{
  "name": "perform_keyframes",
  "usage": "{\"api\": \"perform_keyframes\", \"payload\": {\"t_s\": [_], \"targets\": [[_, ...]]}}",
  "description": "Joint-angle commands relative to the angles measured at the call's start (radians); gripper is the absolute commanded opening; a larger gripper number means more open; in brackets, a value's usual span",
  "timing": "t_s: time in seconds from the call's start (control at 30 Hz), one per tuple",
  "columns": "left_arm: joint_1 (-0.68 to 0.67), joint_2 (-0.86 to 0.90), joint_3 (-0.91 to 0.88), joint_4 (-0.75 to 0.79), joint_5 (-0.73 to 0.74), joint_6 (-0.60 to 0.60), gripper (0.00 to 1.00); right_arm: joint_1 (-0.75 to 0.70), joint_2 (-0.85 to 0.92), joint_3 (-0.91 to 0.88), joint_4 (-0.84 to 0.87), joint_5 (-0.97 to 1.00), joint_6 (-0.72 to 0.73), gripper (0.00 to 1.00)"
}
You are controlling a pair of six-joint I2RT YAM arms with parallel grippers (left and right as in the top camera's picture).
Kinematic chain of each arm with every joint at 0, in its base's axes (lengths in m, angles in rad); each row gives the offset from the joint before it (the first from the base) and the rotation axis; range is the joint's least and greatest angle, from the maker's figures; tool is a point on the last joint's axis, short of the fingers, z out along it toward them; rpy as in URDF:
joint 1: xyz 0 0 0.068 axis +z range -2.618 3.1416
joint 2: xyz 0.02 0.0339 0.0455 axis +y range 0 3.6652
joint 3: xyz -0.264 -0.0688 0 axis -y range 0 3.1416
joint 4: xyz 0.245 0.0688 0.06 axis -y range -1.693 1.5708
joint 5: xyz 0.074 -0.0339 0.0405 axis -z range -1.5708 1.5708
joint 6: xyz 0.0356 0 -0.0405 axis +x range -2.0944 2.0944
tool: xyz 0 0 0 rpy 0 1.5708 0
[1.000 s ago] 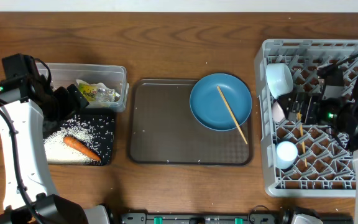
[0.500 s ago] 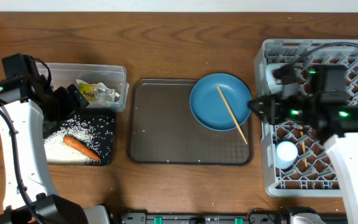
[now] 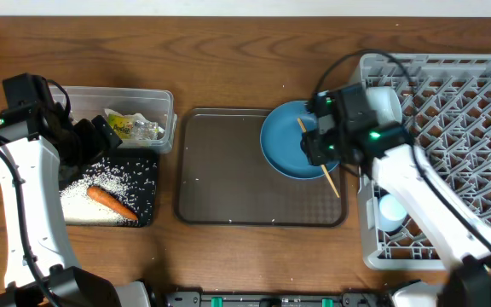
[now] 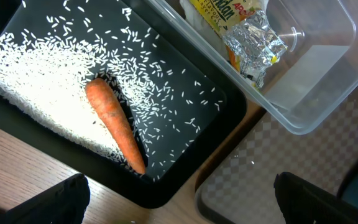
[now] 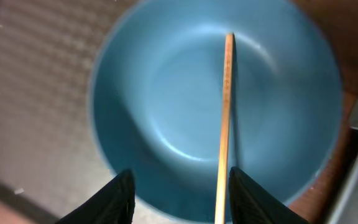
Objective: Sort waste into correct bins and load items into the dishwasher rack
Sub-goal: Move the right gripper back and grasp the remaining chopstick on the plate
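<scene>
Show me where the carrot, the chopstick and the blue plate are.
carrot (image 4: pixel 112 123), left wrist view, middle of its body.
chopstick (image 5: pixel 225 124), right wrist view, midway along the stick.
blue plate (image 5: pixel 157 99), right wrist view, bare floor left of the chopstick.

light: bright, even; shadows: soft; right wrist view: blurred; glint: wrapper (image 4: pixel 257 40)

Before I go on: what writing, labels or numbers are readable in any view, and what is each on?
On the wrapper in the clear tub: dark letters on its yellow print, cut off at the picture's edge and only partly readable.
No writing shows on the plate, chopstick, black tray or rack.
</scene>
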Motion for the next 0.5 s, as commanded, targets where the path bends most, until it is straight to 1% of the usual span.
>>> {"api": "perform_keyframes", "payload": {"t_s": [0.0,0.13,0.27,0.37,0.47], "targets": [[0.005,-0.016,0.013,-0.006,-0.005,0.006,0.98,0.013,0.084,-0.005,0.021,0.083,0.023,0.49],[0.005,-0.016,0.013,-0.006,-0.005,0.006,0.98,0.012,0.161,-0.005,0.033,0.083,0.023,0.49],[0.005,-0.016,0.013,-0.006,-0.005,0.006,0.98,0.012,0.212,-0.005,0.042,0.082,0.023,0.47],[0.005,-0.016,0.013,-0.006,-0.005,0.006,0.98,0.012,0.228,-0.005,0.040,0.082,0.023,0.41],[0.005,-0.016,0.013,-0.006,-0.005,0.006,0.98,0.012,0.228,-0.005,0.031,0.082,0.023,0.33]]}}
